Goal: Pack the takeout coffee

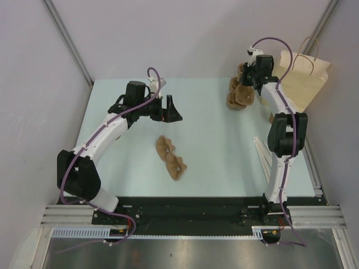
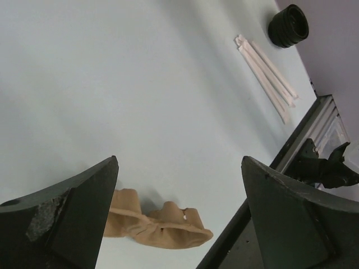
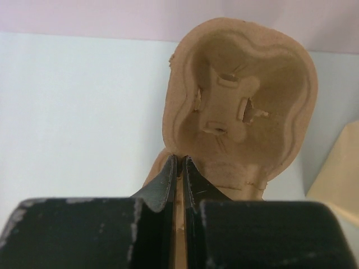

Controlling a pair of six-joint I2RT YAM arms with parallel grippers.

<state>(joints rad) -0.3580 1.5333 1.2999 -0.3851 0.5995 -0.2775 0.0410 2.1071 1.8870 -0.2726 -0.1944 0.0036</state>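
Only a sliver of the kraft paper cup shows, beside my left arm. My right gripper (image 1: 245, 81) is at the back right of the table, shut on the rim of a brown moulded-pulp cup carrier (image 1: 238, 98). The right wrist view shows the gripper (image 3: 179, 159) pinching a thin edge of that carrier (image 3: 241, 101), whose hollow pocket faces the camera. My left gripper (image 1: 171, 109) is open and empty above the middle-left of the table. The left wrist view shows the left gripper (image 2: 179, 159) with wide-apart jaws above a second pulp carrier (image 2: 162, 230).
The second carrier (image 1: 171, 157) lies crumpled mid-table. A tan paper bag (image 1: 305, 81) with twisted handles stands at the back right, its edge in the right wrist view (image 3: 342, 168). White wrapped straws (image 2: 266, 70) lie at the right (image 1: 261, 151). A black round object (image 2: 289, 25) sits beyond them.
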